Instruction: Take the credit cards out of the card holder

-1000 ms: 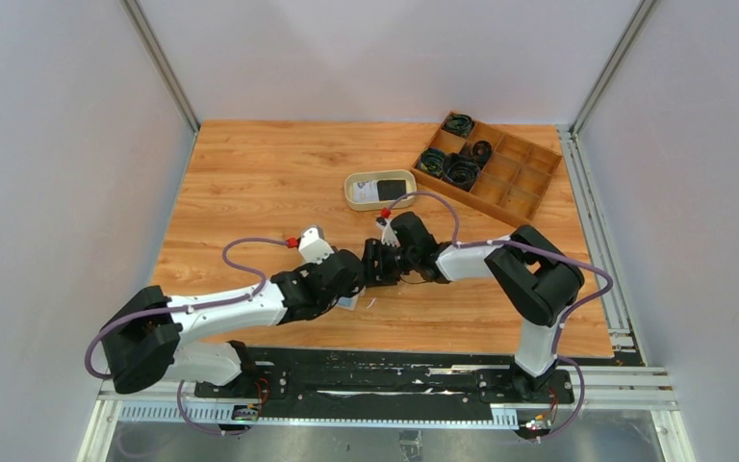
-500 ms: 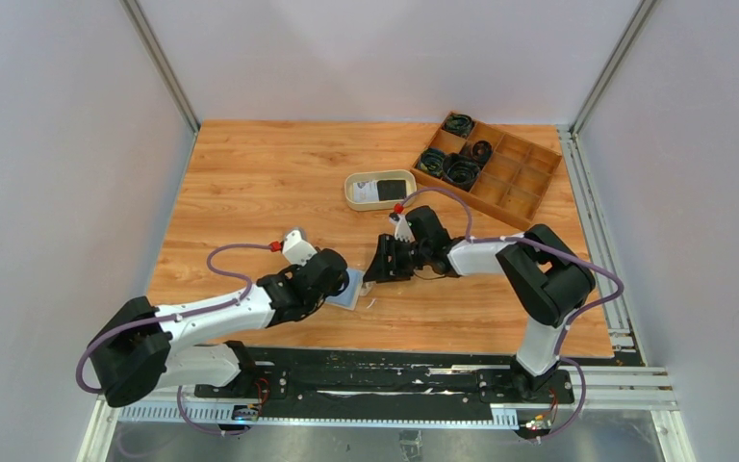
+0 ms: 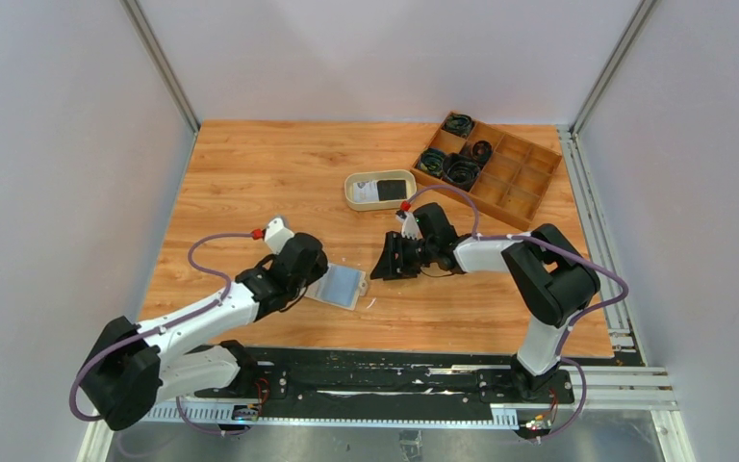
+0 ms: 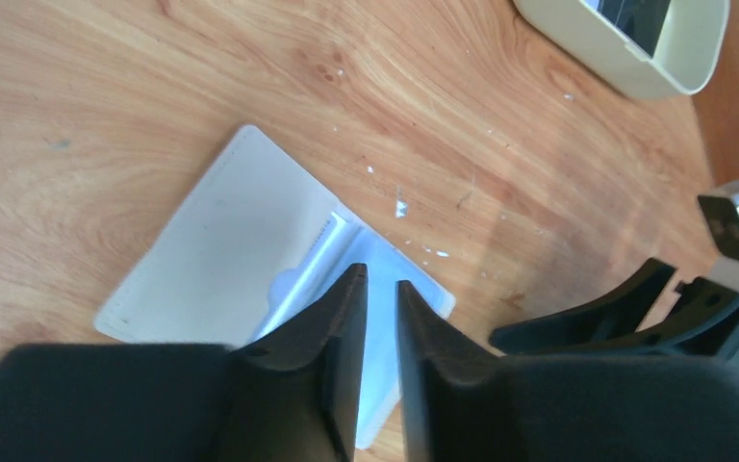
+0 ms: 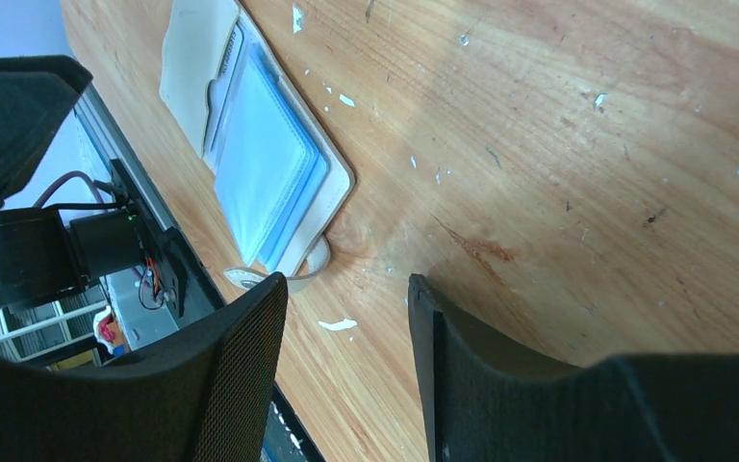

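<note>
Card holder (image 3: pixel 338 286) lies open on the table (image 3: pixel 250 173), pale inside up. Left gripper (image 4: pixel 377 281) hovers at its edge, jaws narrowly parted, seemingly empty; right gripper (image 5: pixel 346 289) gapes wide, empty, nearby. Credit cards (image 3: pixel 382 189) rest in the oval tray (image 3: pixel 350 192).

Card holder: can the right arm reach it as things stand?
Likely yes: the card holder lies open on bare table just ahead of the right fingers, nothing between. The left fingers are over its other side, so it's tight.

White arms (image 3: pixel 202 313) with black joints, black tools (image 4: pixel 380 281), lilac cables (image 3: pixel 216 237).
</note>
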### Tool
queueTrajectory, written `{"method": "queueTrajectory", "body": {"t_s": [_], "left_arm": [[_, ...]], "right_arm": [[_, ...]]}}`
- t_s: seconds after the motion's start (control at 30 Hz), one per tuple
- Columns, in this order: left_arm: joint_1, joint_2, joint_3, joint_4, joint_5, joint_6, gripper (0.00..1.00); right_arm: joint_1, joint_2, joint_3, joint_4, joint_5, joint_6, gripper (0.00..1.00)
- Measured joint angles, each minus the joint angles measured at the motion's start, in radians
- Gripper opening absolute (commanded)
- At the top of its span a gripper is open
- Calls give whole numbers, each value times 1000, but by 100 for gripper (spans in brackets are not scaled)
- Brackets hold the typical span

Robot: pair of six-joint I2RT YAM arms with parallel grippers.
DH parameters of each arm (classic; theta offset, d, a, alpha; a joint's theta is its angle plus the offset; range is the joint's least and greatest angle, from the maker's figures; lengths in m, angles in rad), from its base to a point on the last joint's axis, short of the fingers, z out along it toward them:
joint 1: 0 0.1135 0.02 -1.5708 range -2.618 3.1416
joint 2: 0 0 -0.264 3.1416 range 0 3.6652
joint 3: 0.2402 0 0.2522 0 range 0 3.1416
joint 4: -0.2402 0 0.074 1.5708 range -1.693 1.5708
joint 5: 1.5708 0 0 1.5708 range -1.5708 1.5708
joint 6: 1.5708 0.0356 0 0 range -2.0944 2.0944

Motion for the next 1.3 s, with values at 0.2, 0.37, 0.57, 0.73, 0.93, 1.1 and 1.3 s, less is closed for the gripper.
{"method": "queueTrajectory", "body": {"t_s": [0.2, 0.37, 0.57, 0.73, 0.93, 1.1, 1.3], "left_arm": [[140, -25, -31, 31, 137, 96, 73], [278, -41, -110, 47, 289, 169, 88], [375, -48, -113, 48, 409, 239, 90], [472, -30, -133, 85, 512, 270, 90], [500, 33, -133, 122, 591, 315, 87], [510, 77, -132, 176, 640, 343, 86], [512, 94, -135, 212, 671, 351, 84]], "right_arm": [[-1, 0, 0, -3, 0, -5, 49], [-1, 0, -5, -13, 2, -16, 42], [-1, 0, -6, -19, 0, -19, 49], [14, -29, -21, -16, 10, -25, 56], [66, -67, -24, -56, 76, -50, 58], [110, -66, -24, -47, 84, -43, 59], [176, -34, 8, -31, 89, -23, 59]]}}
